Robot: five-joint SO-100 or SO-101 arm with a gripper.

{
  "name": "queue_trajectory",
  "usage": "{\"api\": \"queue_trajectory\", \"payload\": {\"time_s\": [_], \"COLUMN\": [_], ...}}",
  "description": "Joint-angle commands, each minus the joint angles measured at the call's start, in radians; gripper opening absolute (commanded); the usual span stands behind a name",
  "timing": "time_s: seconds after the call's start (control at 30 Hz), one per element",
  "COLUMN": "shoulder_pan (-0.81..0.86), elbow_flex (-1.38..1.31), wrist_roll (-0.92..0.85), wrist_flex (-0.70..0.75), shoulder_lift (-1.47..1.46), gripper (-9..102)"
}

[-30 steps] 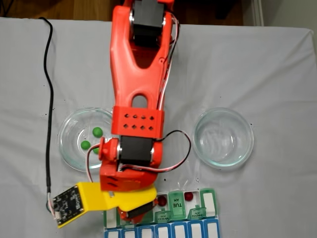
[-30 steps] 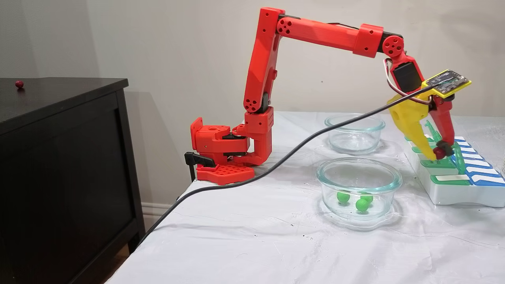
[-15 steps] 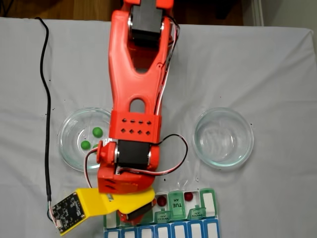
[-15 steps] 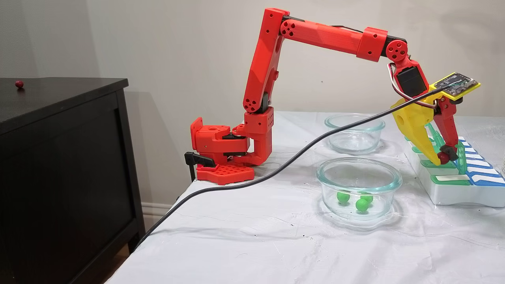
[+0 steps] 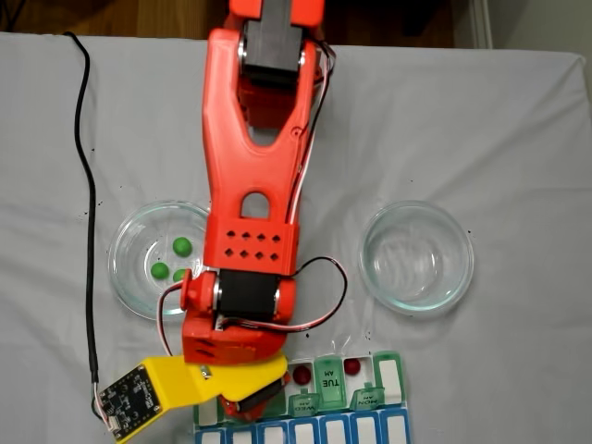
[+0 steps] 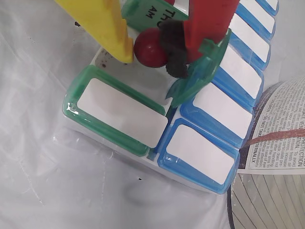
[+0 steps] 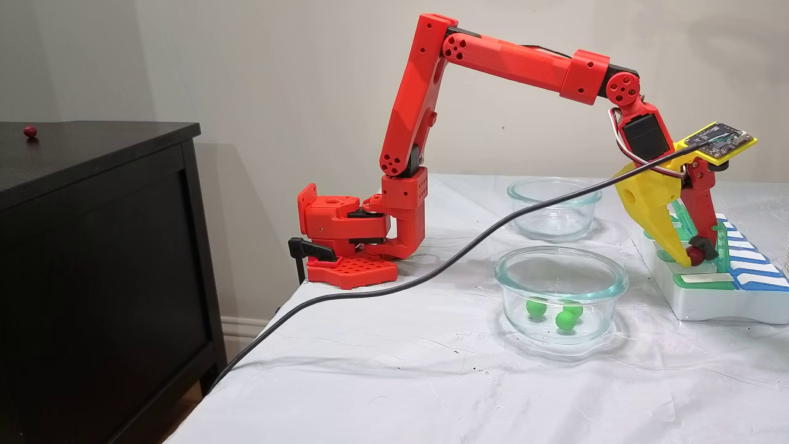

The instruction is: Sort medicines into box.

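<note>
So the red 3D-printed arm is bent way over the flat white weekly pill organizer (image 7: pixel 709 302) at the far end of the table, and its gripper (image 6: pixel 151 50), one yellow finger (image 6: pixel 102 24) and one red finger with a black pad, is pinched on a small glossy dark red ball (image 6: pixel 150 46). In the wrist view that ball hangs right over an open white compartment, next to a flipped-up translucent green lid (image 6: pixel 200 71), with a closed green-lidded slot (image 6: pixel 116 112) just in front and the blue-lidded row (image 6: pixel 205 148) beside it. From the side the fingertips (image 7: pixel 693 256) sit low, right at the organizer's top. Looking straight down, two more dark red balls (image 5: pixel 302 376) (image 5: pixel 351 366) lie in open slots either side of the lid marked TUE (image 5: pixel 327 375). The green balls (image 7: pixel 536 307) sit in the nearer round clear glass bowl (image 7: pixel 558 271), and the other glass bowl (image 7: pixel 555 197) stands behind it. A black cable (image 7: pixel 431 271) runs across the white tablecloth. One more red ball (image 7: pixel 29 131) sits on the dark cabinet off to the side.
</note>
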Motion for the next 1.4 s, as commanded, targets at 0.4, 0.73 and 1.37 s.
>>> {"api": "queue_trajectory", "payload": {"time_s": [0.4, 0.73, 1.37], "shoulder_pan": [0.048, 0.124, 0.376], "elbow_flex": [-0.25, -0.465, 0.017], "wrist_roll": [-0.029, -0.227, -1.181], "wrist_flex": [0.282, 0.706, 0.799], "shoulder_lift": [0.095, 0.101, 0.319], "gripper": [0, 0, 1]}}
